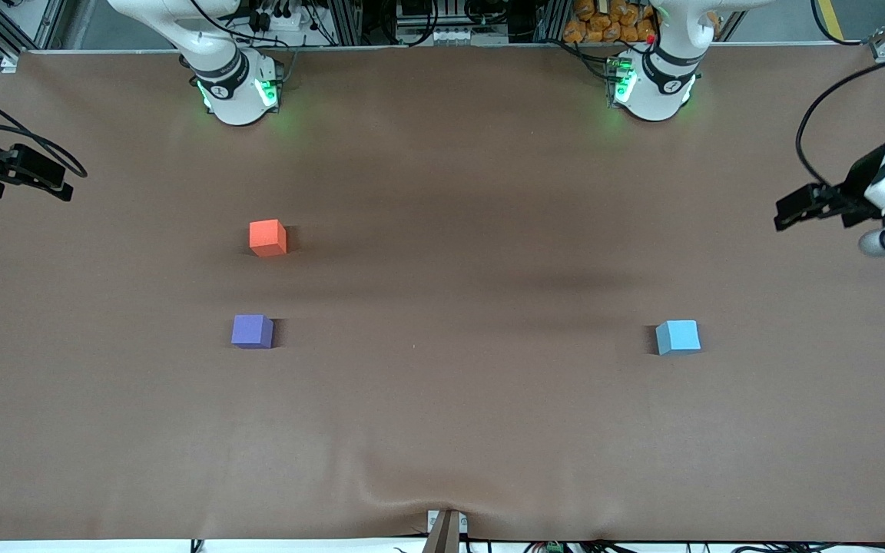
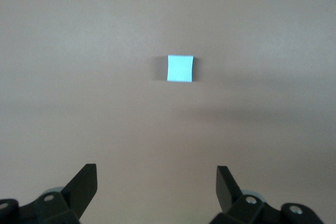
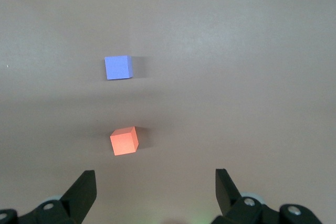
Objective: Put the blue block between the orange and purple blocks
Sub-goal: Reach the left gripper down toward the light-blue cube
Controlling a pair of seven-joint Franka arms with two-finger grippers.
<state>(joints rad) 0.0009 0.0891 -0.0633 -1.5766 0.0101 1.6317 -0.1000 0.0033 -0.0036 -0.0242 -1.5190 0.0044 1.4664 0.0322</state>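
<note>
Brown table cover [image 1: 442,430] spans the whole surface; wrinkled at 6 o'clock. Orange packets [image 1: 604,23] at 1 o'clock off the table; cables [image 1: 289,19] at 11.

The left arm is moving, raised at its own end of the table, with the left gripper [image 2: 156,192] hanging in the air, fingers [image 2: 84,184] spread wide and nothing between them. The right arm is being held raised at its end, the right gripper [image 3: 155,192] aloft over the table, its fingers [image 3: 224,186] also being kept wide apart, empty.
</note>
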